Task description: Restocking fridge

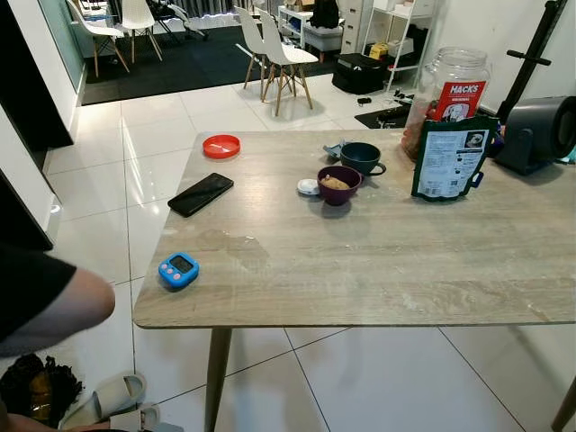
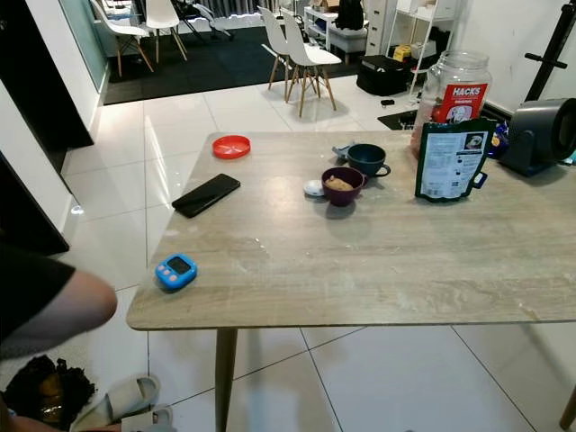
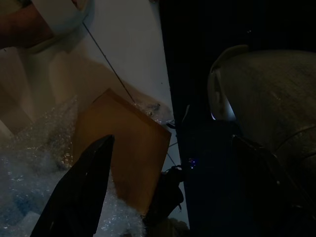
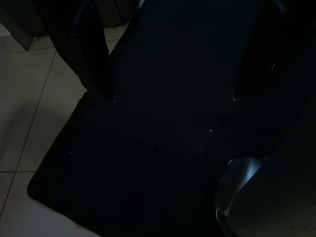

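While both arms hang low over the floor, the head views look down on a wooden table [image 1: 360,261], the reference for all positions below.

- Far right corner of the table: grey rounded appliance [image 1: 540,133].
- Far edge, just left of the appliance: clear jar [image 1: 454,81] with a red label, upright.
- Directly in front of the jar: green pouch [image 1: 447,157], standing upright.
- Left half of the table: black phone [image 1: 200,193], lying flat.
- Centre of the far half: dark cup [image 1: 361,157]. A purple bowl [image 1: 338,184] with brownish contents sits just in front of it, and a small white cap [image 1: 308,186] lies beside the bowl.
- Far left corner: red lid [image 1: 221,146].
- Near left edge: blue timer [image 1: 178,269].
- Off the near left corner: a person's bent leg in dark shorts, with a pale slipper [image 1: 108,398] on the tiles below.

Left gripper [image 3: 140,158]: fingers spread, empty, above a brown cardboard piece [image 3: 133,148] lying on bubble wrap [image 3: 34,158].
Right gripper [image 4: 173,98]: fingers spread, empty, above a dark mat [image 4: 163,163] on the tiles.

The jar and pouch are up on the table top, well apart from both grippers.
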Robot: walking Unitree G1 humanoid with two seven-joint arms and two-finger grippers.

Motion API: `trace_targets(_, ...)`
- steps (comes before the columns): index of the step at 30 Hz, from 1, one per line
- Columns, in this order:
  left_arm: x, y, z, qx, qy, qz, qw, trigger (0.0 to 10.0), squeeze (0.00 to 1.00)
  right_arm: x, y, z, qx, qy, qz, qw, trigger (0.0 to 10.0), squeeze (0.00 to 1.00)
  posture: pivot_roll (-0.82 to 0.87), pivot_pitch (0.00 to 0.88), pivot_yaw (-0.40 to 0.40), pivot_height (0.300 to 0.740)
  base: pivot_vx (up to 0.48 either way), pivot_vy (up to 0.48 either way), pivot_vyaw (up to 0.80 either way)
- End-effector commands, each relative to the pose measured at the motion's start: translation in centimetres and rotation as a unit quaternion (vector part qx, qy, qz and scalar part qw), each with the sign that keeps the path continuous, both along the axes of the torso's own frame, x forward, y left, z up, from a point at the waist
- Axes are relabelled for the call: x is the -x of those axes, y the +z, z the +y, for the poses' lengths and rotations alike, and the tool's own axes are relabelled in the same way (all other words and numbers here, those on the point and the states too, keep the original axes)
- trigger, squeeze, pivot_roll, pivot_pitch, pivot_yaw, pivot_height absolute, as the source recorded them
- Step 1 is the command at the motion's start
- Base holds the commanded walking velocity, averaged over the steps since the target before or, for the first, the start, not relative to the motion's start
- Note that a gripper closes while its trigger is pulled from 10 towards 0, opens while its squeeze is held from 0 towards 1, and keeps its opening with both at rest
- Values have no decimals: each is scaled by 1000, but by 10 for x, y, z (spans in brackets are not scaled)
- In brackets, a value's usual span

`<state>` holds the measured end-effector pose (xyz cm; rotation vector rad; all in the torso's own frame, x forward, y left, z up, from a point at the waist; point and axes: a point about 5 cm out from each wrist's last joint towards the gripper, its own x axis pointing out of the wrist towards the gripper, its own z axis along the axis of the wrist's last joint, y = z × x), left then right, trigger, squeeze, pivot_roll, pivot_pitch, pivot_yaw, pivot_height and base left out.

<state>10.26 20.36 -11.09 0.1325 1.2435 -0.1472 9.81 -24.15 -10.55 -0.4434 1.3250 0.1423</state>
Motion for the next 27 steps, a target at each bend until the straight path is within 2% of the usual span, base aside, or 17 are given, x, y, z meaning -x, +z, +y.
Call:
trace_targets(1, 0, -1, -4, 2, -8, 1, 1000, 10000, 0, 0, 0, 1, -2, -8, -4, 1000, 10000, 0, 3, 0, 43, 739, 0, 0, 0)
trace_targets(6, 0, 0, -3, 2, -14, 0, 1000, 10000, 0, 1, -1, 3, -4, -3, 0, 1000, 10000, 0, -10, 0, 38, 739, 0, 0, 0)
trace_targets(11, 3, -1, 2, -1, 15, 2, 1000, 10000, 0, 4, -2, 4, -3, -18, 1, 1000, 10000, 0, -4, 0, 50, 739, 0, 0, 0)
trace_targets(19, -1, 2, 11, -14, -7, -3, 1000, 10000, 0, 5, -3, 6, -5, -8, -4, 1000, 10000, 0, 0, 0, 52, 739, 0, 0, 0)
trace_targets(27, 0, 2, 11, -12, -4, -4, 1000, 10000, 0, 5, -3, 6, 11, 23, 0, 1000, 10000, 0, 1, 0, 46, 739, 0, 0, 0)
